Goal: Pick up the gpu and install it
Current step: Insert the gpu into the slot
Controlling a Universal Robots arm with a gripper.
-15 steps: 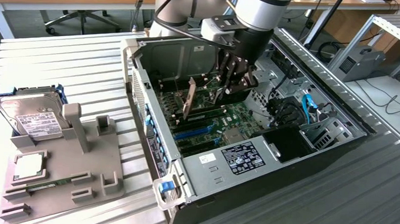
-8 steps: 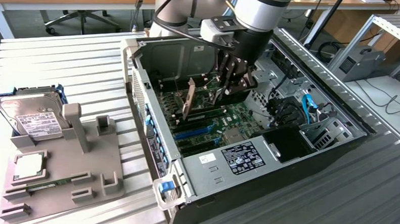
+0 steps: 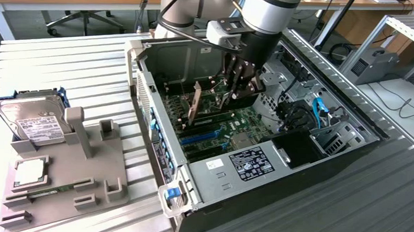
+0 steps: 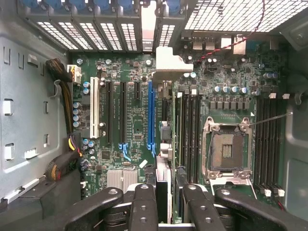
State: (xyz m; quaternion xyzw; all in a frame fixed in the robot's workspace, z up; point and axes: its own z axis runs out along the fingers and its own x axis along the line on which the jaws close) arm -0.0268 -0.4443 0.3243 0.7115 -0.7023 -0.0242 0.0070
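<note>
The gpu [image 3: 209, 110] stands on edge inside the open computer case [image 3: 141, 87], low over the green motherboard [image 3: 245, 123]. My gripper [image 3: 230, 93] reaches down into the case and is shut on the card's upper edge. In the wrist view the gpu [image 4: 166, 144] appears edge-on as a thin strip with its silver bracket [image 4: 168, 62] at the far end. It runs beside the blue slot [image 4: 150, 115], with a black finger [image 4: 144, 207] on either side of it. I cannot tell whether the card is seated in a slot.
A grey holder tray [image 3: 113, 188] at the exterior view's left carries a hard drive in a blue frame [image 3: 32, 120], a processor [image 3: 30, 171] and a memory stick [image 3: 50, 190]. Inside the case are the processor socket [image 4: 226, 149], cable bundles [image 4: 62, 163] and the power supply [image 3: 250, 162].
</note>
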